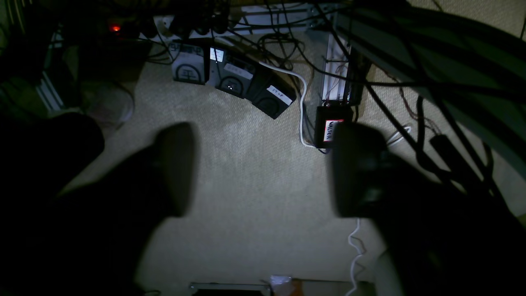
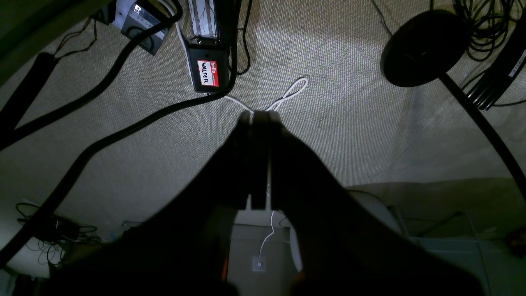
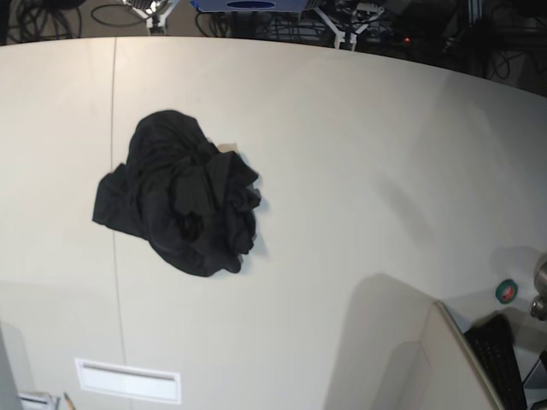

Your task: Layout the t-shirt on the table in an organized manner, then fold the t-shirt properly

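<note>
Off-white table carries the crumpled shirt left of its centre, across the seam; both grippers, left parted, right closed, apparently hang over carpet.

Name sticker on black box: I read "hello" above "WALTER".
Same sticker, left wrist view: I make out "WALTER", blurred.
White tags on the black floor units: writing too small for me to read.

Matt black cloth t-shirt, smooth table
</note>
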Available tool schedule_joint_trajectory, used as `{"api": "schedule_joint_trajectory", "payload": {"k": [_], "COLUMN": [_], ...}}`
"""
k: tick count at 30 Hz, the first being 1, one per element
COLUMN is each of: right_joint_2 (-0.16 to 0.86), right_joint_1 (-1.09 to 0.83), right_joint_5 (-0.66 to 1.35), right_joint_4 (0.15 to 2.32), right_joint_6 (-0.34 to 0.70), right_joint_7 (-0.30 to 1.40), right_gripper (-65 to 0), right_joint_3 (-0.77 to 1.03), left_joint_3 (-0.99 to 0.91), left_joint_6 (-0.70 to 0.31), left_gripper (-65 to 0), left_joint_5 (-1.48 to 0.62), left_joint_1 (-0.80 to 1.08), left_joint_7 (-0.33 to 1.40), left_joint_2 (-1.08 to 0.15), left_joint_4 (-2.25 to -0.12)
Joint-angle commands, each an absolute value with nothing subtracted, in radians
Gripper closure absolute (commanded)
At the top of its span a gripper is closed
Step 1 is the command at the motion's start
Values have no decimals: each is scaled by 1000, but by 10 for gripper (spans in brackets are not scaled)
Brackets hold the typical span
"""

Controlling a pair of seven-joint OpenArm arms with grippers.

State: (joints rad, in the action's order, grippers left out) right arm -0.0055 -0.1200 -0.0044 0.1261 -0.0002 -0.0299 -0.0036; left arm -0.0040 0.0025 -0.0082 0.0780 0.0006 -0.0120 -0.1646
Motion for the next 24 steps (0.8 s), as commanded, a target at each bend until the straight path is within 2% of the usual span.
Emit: {"api": "schedule_joint_trajectory", "payload": {"k": [1,3,24], "right_joint_2": [-4,-4,5], "right_joint_1": [-125,-125,-143], "right_joint_5": [-4,-4,-4], "right_joint_4": [130,131,150], "right_joint_6": [-5,-5,-5], "right_joint_7": [-31,-35,-38], "right_gripper": [0,0,0], "right_joint_3": [-2,-2,-4], "left_joint_3": [-5,-5,-8], "left_joint_6": [5,5,8], "left_gripper": [-268,-2,0], "left_joint_5": [-5,-5,-7], "left_joint_1": [85,85,127], "left_joint_7": [1,1,-7], "left_joint_2": [-15,-15,-27], "left_joint_4": [-168,-168,-199]}}
